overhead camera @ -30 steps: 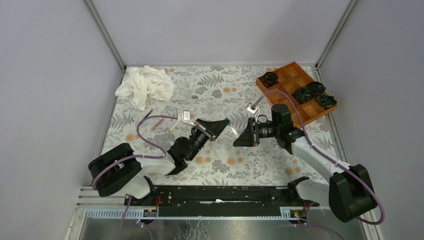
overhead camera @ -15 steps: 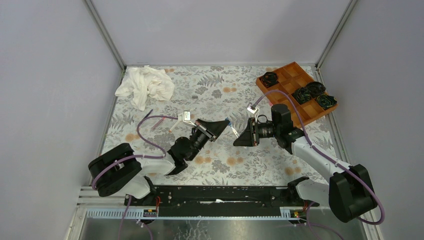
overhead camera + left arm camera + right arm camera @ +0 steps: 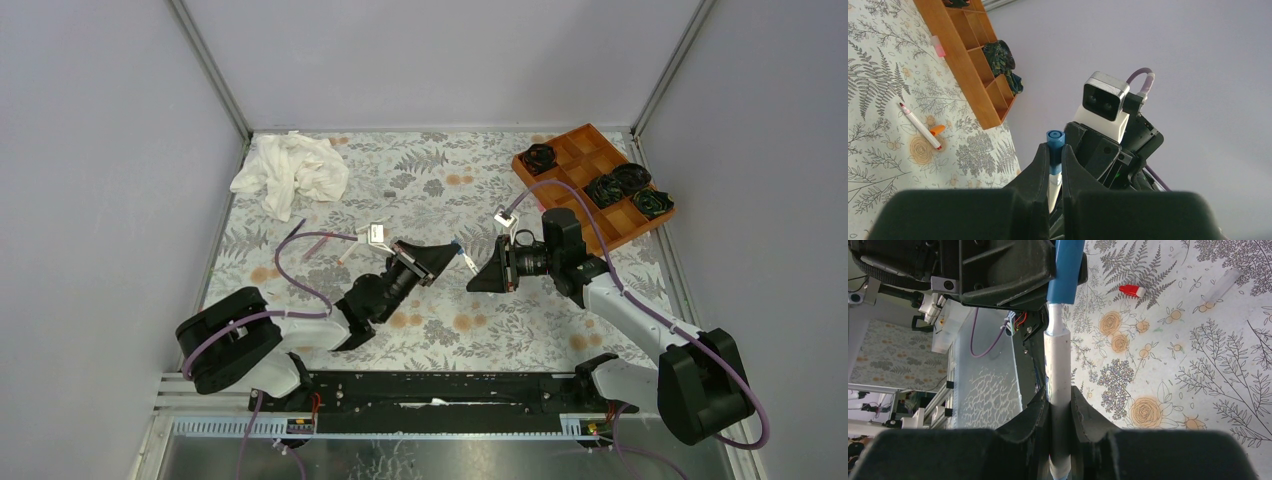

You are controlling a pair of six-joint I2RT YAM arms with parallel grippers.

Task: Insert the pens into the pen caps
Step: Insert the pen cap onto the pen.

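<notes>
Mid-worktop, both arms raised off the floral mat, tips facing each other.

- Change: the left arm has sunk a little over the last second. The right arm has barely shifted. The gap between the two tools is now almost nil.
- Left gripper (image 3: 1051, 152): clamped on the blue cap (image 3: 1066, 265), open mouth facing the right arm.
- Right gripper (image 3: 1060, 395): clamped on the barrel of a white pen (image 3: 1057, 355), nib end pointing at the cap.
- Right wrist view: the narrow nib section meets the mouth of the blue cap. The wider barrel shoulder stands clear of the cap rim, so the pen looks started but not seated. How deep the nib sits is hidden inside the cap.
- Reading: the closing move has brought the pair into line. What remains is a straight push along the pen axis until the shoulder meets the rim. Any sideways offset would bend the nib or skew the cap in the fingers.

Loose on the mat:
- red-tipped pen (image 3: 920, 126) with an orange cap (image 3: 937, 130) just beside it, toward the far right corner near the wooden tray (image 3: 950, 47)
- red cap (image 3: 1131, 290)
</notes>
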